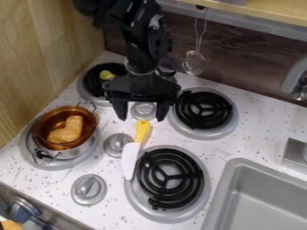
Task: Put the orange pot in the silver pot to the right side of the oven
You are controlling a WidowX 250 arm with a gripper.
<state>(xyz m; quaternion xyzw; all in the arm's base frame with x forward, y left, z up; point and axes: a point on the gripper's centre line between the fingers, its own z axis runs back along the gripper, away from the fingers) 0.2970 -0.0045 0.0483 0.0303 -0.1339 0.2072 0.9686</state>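
Note:
My gripper point(141, 117) hangs over the middle of the stove top, open, its two fingers well apart and pointing down. No object is between them. At the left, the orange pot point(54, 116) sits inside the silver pot point(76, 152), and a tan, heart-shaped piece point(67, 130) lies in the orange one. Both pots stand on the front left burner, to the left of and nearer the camera than my gripper. The silver pot's lower wall and wire handles show around the orange pot.
A white spatula with a yellow handle point(142, 130) lies just below the gripper. Black coil burners point(203, 109) and knobs point(89, 189) surround it. A yellow item point(107, 75) rests at the back left burner. The sink point(264, 202) is at right, a wooden wall point(36, 58) at left.

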